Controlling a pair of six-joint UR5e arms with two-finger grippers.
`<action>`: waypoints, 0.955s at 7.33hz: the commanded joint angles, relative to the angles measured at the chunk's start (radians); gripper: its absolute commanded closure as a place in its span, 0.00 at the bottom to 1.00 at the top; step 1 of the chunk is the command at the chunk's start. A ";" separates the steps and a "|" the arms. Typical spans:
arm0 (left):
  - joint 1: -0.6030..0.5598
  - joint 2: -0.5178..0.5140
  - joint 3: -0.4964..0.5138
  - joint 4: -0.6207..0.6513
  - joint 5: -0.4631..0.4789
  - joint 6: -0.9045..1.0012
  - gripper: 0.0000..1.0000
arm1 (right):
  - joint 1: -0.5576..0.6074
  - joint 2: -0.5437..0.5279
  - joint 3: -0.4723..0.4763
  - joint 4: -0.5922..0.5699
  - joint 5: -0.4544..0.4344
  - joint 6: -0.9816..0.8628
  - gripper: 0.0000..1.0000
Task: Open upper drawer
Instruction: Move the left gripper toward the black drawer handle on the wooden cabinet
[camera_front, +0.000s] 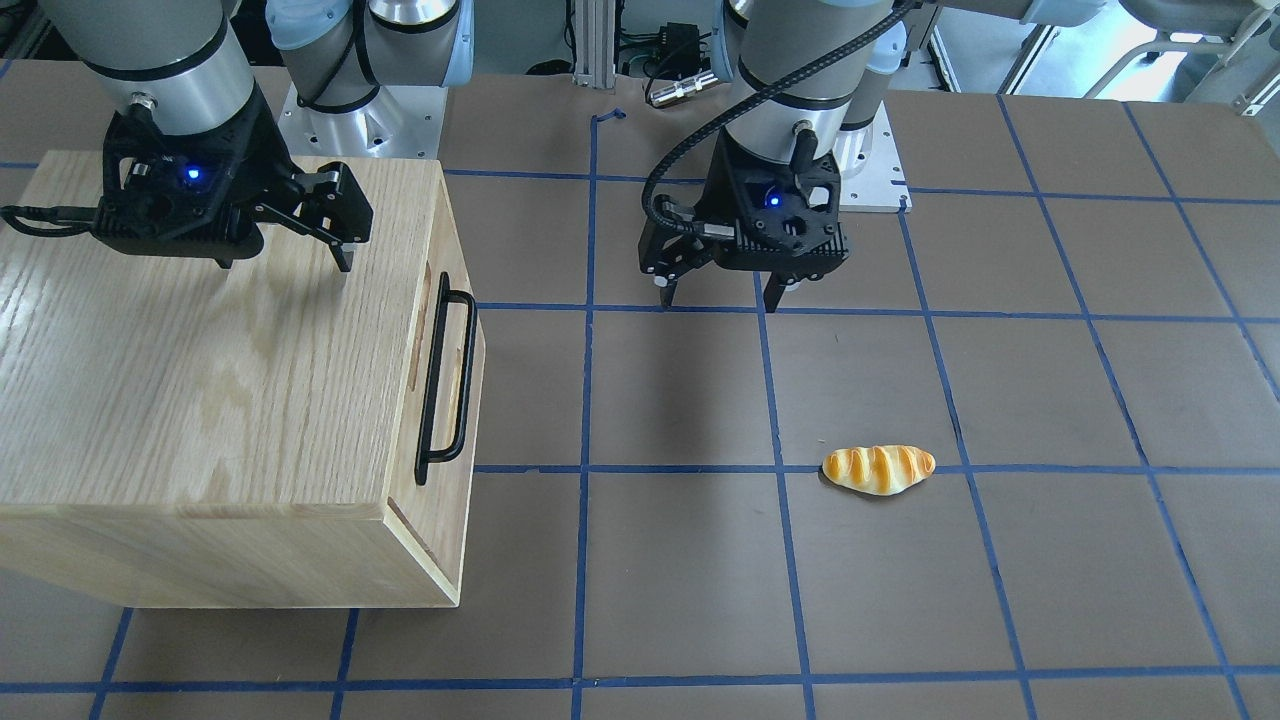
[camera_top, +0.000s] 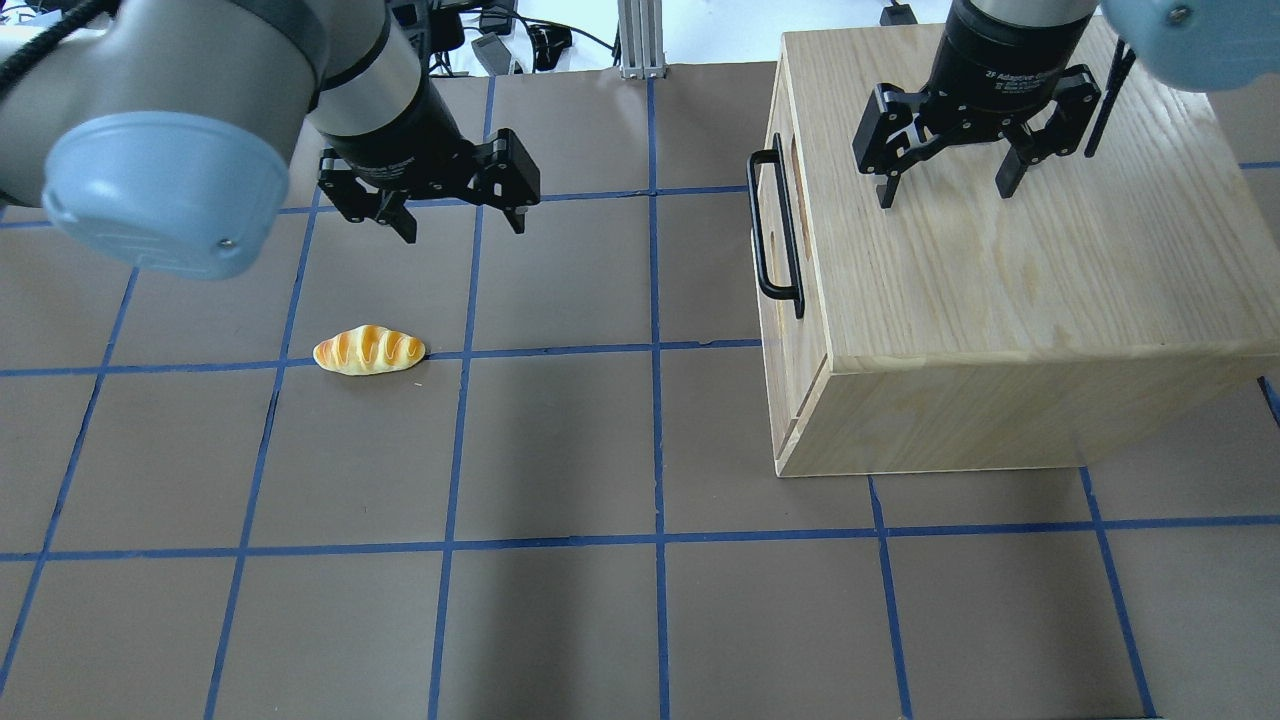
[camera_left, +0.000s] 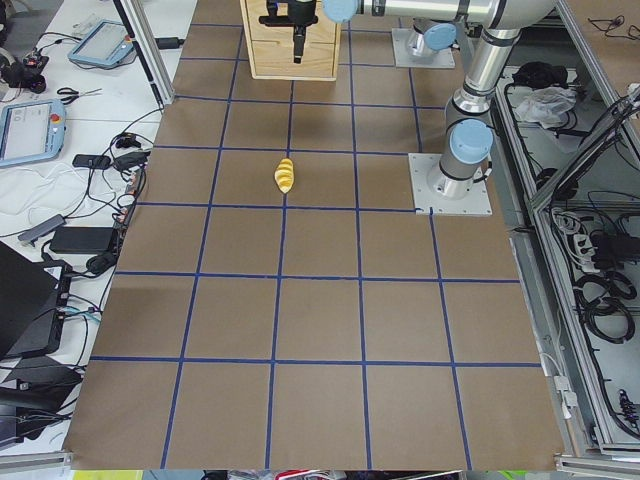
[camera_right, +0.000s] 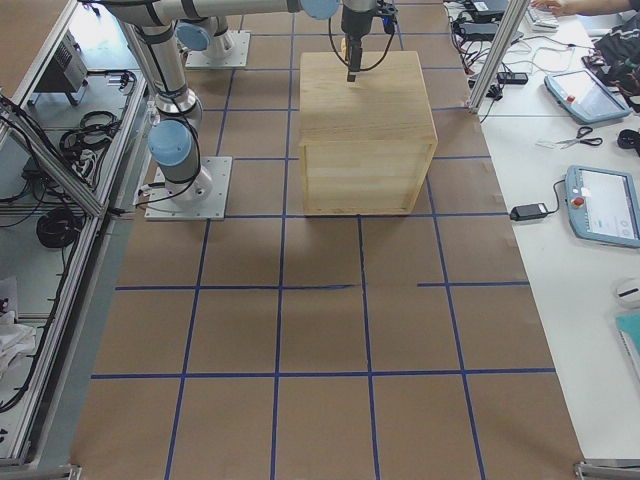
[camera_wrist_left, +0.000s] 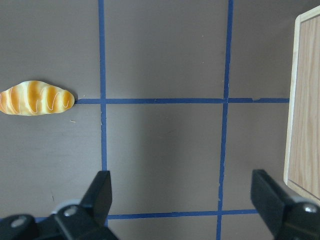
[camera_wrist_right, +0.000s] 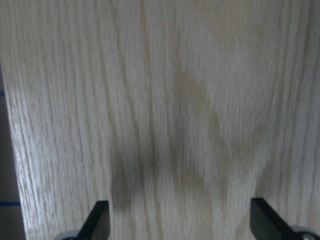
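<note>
L gripper (camera_top: 465, 228) hangs over the bare table (camera_top: 560, 450), fingers spread wide, holding nothing. A bread roll (camera_top: 368, 350) lies near it, not needed. Next is the upper drawer (camera_top: 805, 330), shut, in the cabinet (camera_top: 1000, 280) side that faces the L arm. Its black handle (camera_top: 775, 235) runs front-to-back, away from the robot. R gripper (camera_top: 945, 195) is over the cabinet top, also spread wide & empty. It's nearer, I think, but the L one is to go right, down to the handle, then pull left.
</note>
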 joint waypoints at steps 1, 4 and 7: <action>-0.041 -0.062 0.002 0.110 -0.142 -0.160 0.00 | -0.001 0.000 0.000 0.000 0.000 0.000 0.00; -0.136 -0.162 0.027 0.242 -0.155 -0.323 0.00 | 0.000 0.000 0.000 0.000 0.000 0.000 0.00; -0.171 -0.217 0.058 0.270 -0.157 -0.351 0.00 | 0.000 0.000 0.000 0.000 0.000 -0.001 0.00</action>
